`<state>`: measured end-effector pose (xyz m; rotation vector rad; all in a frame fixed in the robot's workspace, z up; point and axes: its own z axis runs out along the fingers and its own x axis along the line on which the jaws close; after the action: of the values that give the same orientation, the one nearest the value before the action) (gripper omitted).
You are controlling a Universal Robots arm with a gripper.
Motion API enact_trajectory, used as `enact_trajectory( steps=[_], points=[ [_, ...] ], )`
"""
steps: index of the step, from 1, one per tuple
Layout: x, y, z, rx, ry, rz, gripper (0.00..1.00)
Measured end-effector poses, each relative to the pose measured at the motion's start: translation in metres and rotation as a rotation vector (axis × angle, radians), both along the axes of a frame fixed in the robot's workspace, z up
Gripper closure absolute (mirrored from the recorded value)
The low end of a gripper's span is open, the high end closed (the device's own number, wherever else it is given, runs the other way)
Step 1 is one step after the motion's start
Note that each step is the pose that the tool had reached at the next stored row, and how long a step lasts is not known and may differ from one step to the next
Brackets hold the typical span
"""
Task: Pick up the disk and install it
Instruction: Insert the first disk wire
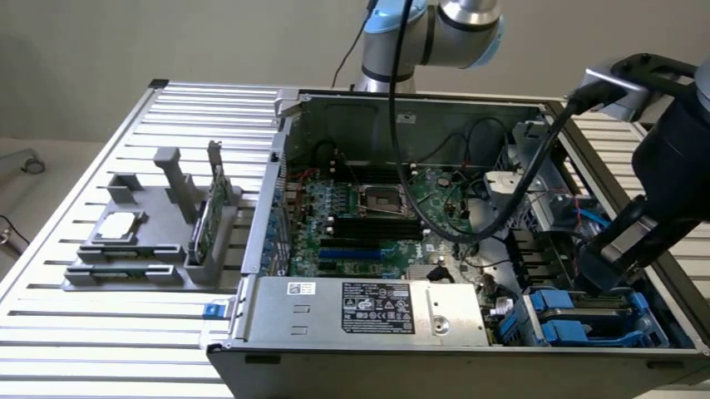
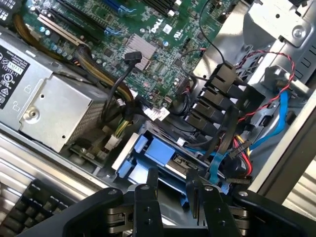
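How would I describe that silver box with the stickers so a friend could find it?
Start at the open grey computer case on the slatted metal table. Along its nearest edge in the exterior view lies a rectangular silver metal box. Unlike the green circuit board behind it, it is plain metal with black-and-white printed labels.

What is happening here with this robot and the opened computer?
A robot arm reaches its gripper down into the open computer case, in the corner at the exterior view's right, near the camera. The gripper is just above the disk with blue rails, which sits low in the drive bay there. It does not grip the disk. On the table beside the case, a grey holder carries a green card.
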<state>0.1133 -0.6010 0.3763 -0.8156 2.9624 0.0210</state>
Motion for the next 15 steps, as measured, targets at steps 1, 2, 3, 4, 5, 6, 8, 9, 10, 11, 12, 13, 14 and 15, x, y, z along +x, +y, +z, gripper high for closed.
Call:
enact_trajectory(
  steps=[1, 2, 3, 4, 5, 6, 8, 9, 10, 11, 12, 13, 14, 15],
  points=[
    [0.0000, 0.0000, -0.0001, 0.0000, 0.0000, -0.017, 0.63],
    [0.0000, 0.0000, -0.0003, 0.0001, 0.0001, -0.035, 0.63],
    [0.0000, 0.0000, -0.0004, 0.0000, 0.0001, -0.053, 0.63],
    [0.0000, 0.0000, -0.0005, 0.0000, 0.0001, -0.071, 0.63],
    [0.0000, 0.0000, -0.0007, 0.0000, 0.0002, -0.089, 0.63],
    [0.0000, 0.0000, -0.0008, 0.0000, 0.0001, -0.106, 0.63],
    [0.0000, 0.0000, -0.0012, -0.0001, 0.0001, -0.142, 0.63],
    [0.0000, 0.0000, -0.0014, 0.0000, 0.0001, -0.160, 0.63],
    [0.0000, 0.0000, -0.0017, 0.0000, 0.0002, -0.178, 0.63],
    [0.0000, 0.0000, -0.0019, 0.0003, 0.0002, -0.194, 0.63],
    [0.0000, 0.0000, -0.0021, 0.0007, 0.0002, -0.209, 0.63],
    [0.0000, 0.0000, -0.0024, 0.0013, 0.0003, -0.226, 0.63],
    [0.0000, 0.0000, -0.0026, 0.0017, 0.0003, -0.242, 0.63],
    [0.0000, 0.0000, -0.0027, 0.0020, 0.0003, -0.258, 0.63]
  ],
)
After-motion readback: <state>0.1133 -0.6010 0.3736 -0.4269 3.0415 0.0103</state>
